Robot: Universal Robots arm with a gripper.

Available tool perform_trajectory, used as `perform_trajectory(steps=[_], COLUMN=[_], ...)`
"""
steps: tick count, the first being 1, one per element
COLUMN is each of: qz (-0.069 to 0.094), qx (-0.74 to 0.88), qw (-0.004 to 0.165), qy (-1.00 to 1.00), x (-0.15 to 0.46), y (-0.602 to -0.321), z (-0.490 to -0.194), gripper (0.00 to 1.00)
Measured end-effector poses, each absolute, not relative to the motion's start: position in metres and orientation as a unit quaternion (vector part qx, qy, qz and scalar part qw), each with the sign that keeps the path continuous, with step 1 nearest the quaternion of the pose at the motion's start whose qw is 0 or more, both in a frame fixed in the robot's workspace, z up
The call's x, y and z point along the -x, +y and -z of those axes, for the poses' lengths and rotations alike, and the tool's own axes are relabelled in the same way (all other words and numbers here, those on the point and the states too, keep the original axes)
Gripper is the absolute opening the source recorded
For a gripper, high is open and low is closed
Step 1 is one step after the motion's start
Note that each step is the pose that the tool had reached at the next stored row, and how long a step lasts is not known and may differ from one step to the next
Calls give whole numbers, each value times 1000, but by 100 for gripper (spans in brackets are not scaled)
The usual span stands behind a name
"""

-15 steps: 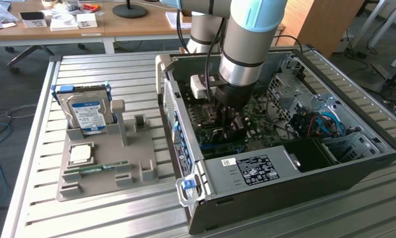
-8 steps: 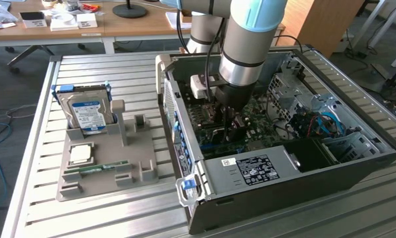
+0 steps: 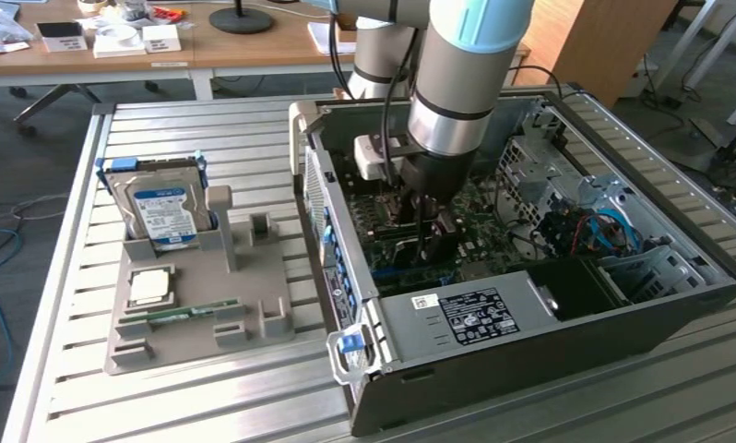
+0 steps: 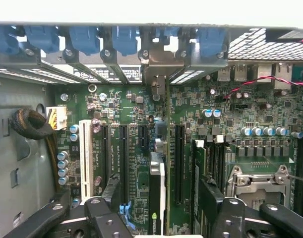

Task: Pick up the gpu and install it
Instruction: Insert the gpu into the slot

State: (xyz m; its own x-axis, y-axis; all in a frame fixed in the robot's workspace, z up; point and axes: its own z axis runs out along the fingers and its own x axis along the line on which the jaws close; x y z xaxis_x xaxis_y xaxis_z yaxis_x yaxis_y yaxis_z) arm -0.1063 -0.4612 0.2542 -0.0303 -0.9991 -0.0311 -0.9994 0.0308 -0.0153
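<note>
The gpu (image 4: 157, 191) stands edge-on in a motherboard slot, seen from above as a thin dark card. Its silvery bracket (image 4: 158, 74) sits against the rear slot openings of the case. My gripper (image 4: 160, 198) hangs straight over the card and is open. One black finger (image 4: 111, 191) and the other (image 4: 211, 198) stand on either side of the card, each with a gap to it. In the exterior view the gripper (image 3: 430, 231) reaches down into the open computer case (image 3: 343, 305), low over the motherboard (image 3: 492, 217).
A grey holder (image 3: 264, 323) lies on the slatted table at the exterior view's left. It carries a silver hard drive (image 3: 165, 208), a processor chip (image 3: 150, 286) and a green memory stick (image 3: 190, 312). Empty slots (image 4: 122, 158), a processor socket (image 4: 260, 181) and blue latches (image 4: 126, 39) surround the card.
</note>
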Motion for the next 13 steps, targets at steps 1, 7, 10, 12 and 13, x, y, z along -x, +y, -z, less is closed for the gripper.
perform_trajectory(steps=[1, 7, 10, 12, 13], qz=[-5, -5, -5, -5, -5], qx=[696, 696, 696, 696, 696], qw=[16, 16, 17, 16, 17], qy=[718, 718, 718, 718, 718], x=[106, 106, 106, 106, 106], y=[-461, -461, -461, -461, -461], z=[-256, -268, -274, -278, -280], gripper=[75, 75, 75, 75, 75])
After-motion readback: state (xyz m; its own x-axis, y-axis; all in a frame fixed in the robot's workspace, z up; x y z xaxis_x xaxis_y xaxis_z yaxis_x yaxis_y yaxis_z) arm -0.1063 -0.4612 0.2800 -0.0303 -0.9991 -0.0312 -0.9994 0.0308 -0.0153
